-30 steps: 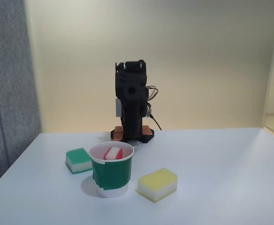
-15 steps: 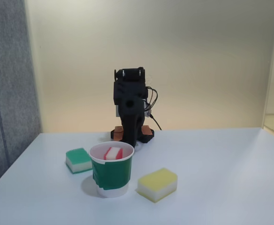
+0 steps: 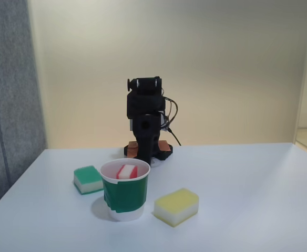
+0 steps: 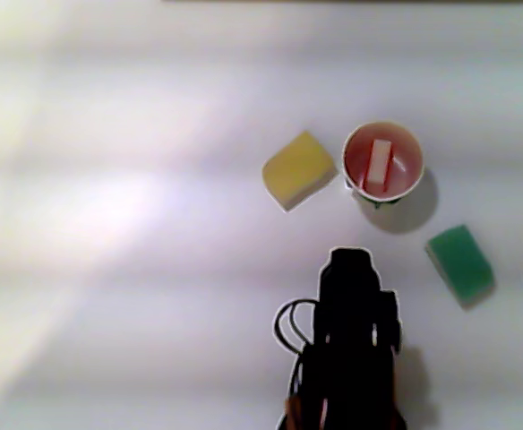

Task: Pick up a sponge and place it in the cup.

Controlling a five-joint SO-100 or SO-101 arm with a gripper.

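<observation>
In the fixed view, working left to right, you have the green-topped rectangular sponge point(image 3: 88, 179), then the white paper cup with the wide green tape band point(image 3: 125, 195), then the larger yellow sponge point(image 3: 176, 206). The small red-topped, white-based sponge point(image 3: 126, 171) stands on edge inside the cup. The black arm point(image 3: 145, 121) sits folded at its base, well apart; you cannot tell the gripper's opening. Judge placement complete; keep the arm clear of the cup rim.
</observation>
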